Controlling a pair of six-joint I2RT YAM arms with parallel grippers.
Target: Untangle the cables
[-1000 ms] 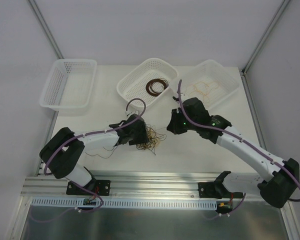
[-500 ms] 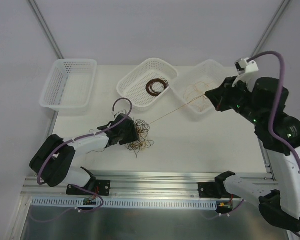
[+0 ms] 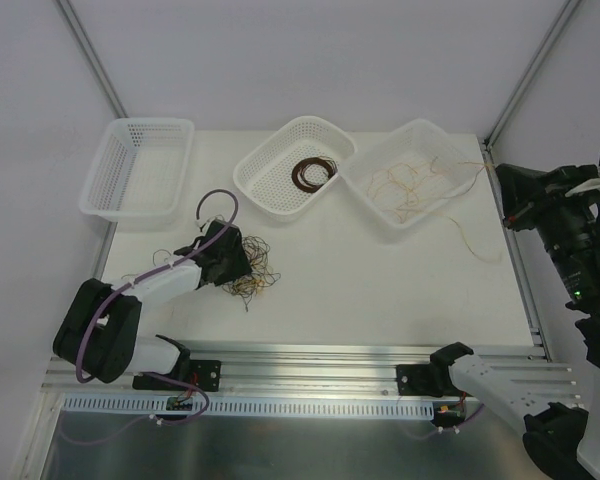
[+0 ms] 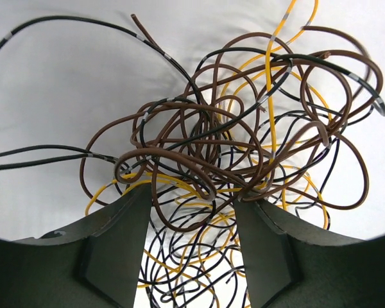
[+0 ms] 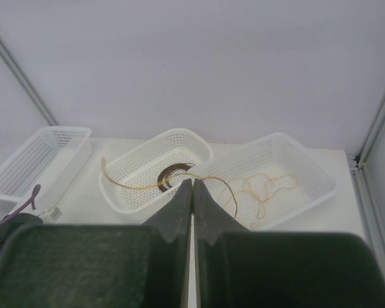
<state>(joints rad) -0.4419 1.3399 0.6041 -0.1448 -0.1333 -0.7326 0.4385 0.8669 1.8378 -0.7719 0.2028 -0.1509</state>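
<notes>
The cables (image 3: 250,270) lie as a tangle of black, dark brown and yellow-orange wires on the white table; the left wrist view shows their curly loops (image 4: 231,147) close up. My left gripper (image 3: 225,262) (image 4: 192,199) is open, its fingers (image 4: 125,237) standing on either side of the tangle's near strands. My right gripper (image 5: 192,183) (image 3: 508,195) is raised high at the far right and shut on one tan-orange wire (image 5: 129,188). That wire trails loose from the tips, its tail (image 3: 477,243) hanging by the right basket.
Three white mesh baskets stand at the back. The left one (image 3: 140,165) holds nothing, the middle one (image 3: 270,195) holds a dark brown coil (image 3: 310,172), and the right one (image 3: 375,215) holds tan wires (image 3: 410,180). A purple cord loops over the left wrist (image 3: 215,200).
My right arm swung up and far right, drawing a tan-orange wire out of the tangle until it came free. The left gripper slid left with the tangle.
</notes>
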